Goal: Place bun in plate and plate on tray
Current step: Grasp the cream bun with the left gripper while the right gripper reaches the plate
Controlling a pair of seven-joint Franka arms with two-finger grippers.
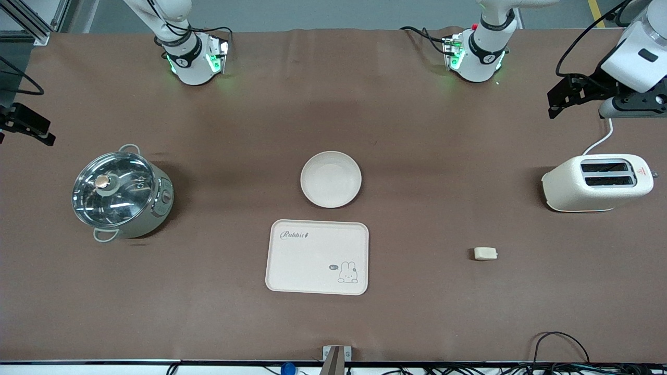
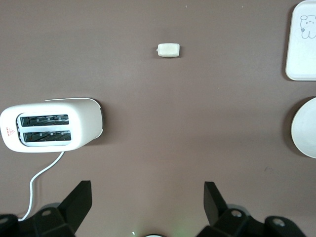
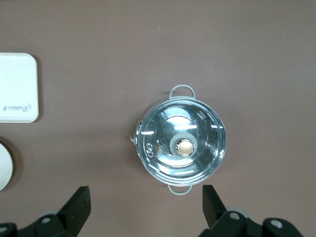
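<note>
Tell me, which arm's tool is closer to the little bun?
Left. The left tool hangs open above the table by the toaster, bun in view; the right tool, also open, hangs over the pot.

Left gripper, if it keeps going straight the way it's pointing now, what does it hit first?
Probably bare table. The left gripper is open, pointing down, with nothing between its fingers; the toaster and bun lie off that line. Height is unclear.

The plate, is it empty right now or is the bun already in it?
Empty. The plate shows only its bare cream surface, and the bun lies on the table toward the left arm's end.
</note>
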